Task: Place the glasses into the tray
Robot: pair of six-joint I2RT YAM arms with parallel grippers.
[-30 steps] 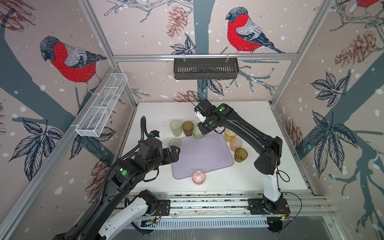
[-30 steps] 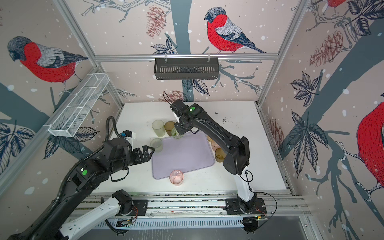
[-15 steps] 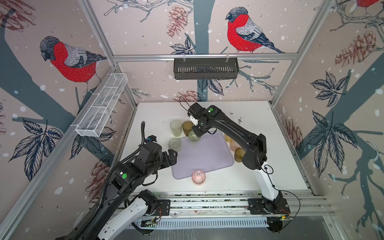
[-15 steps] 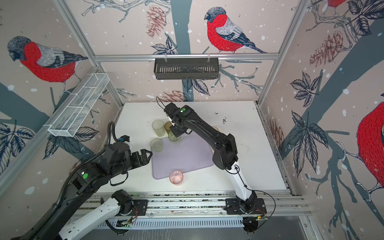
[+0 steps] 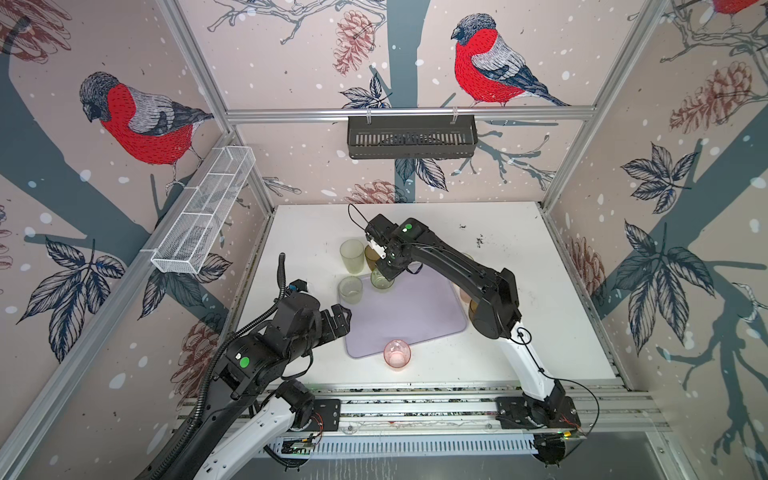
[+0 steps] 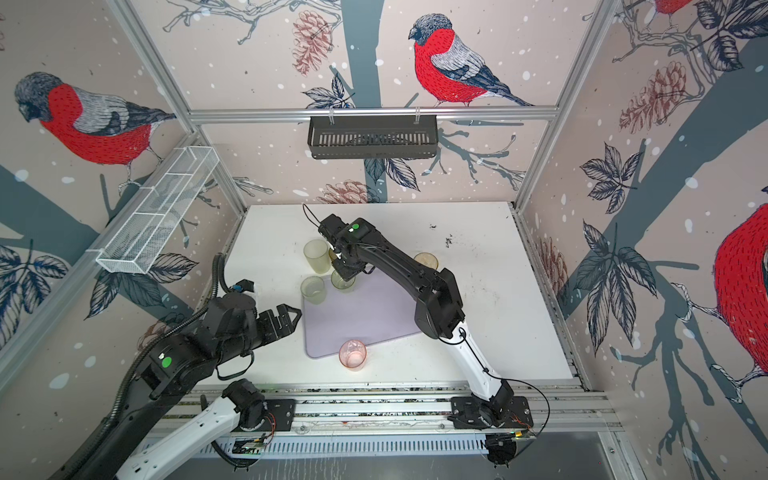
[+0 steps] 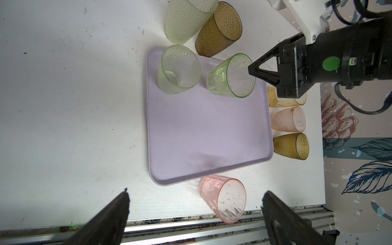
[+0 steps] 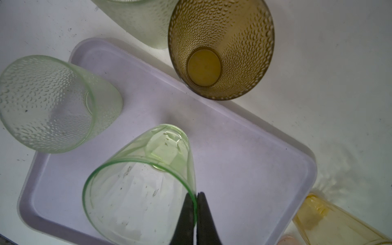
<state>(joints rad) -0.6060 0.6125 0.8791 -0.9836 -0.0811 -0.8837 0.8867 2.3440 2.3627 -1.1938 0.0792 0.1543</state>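
My right gripper (image 8: 196, 195) is shut on the rim of a bright green glass (image 8: 137, 186), one finger inside and one outside. The glass hangs tilted over the far part of the lavender tray (image 5: 415, 320) (image 7: 207, 131). Whether its base touches the tray cannot be told. A pale green dotted glass (image 7: 178, 70) (image 5: 350, 289) stands in the tray's far left corner. My left gripper (image 5: 340, 321) (image 7: 196, 192) is open and empty, held well above the table at the tray's left front. A pink glass (image 7: 222, 197) (image 6: 353, 354) stands on the table just off the tray's near edge.
A tall pale green glass (image 5: 352, 255) and a brown glass (image 8: 220, 48) stand on the table behind the tray. Amber-yellow (image 7: 284, 102), peach (image 7: 288, 122) and brown (image 7: 290, 146) glasses line its right edge, partly under my right arm. A black basket (image 5: 411, 137) and a wire basket (image 5: 203, 208) hang on the walls.
My right gripper has carried the bright green glass leftward to beside the pale green one. My left gripper, still open, has drawn back toward the front, away from the pale green glass.
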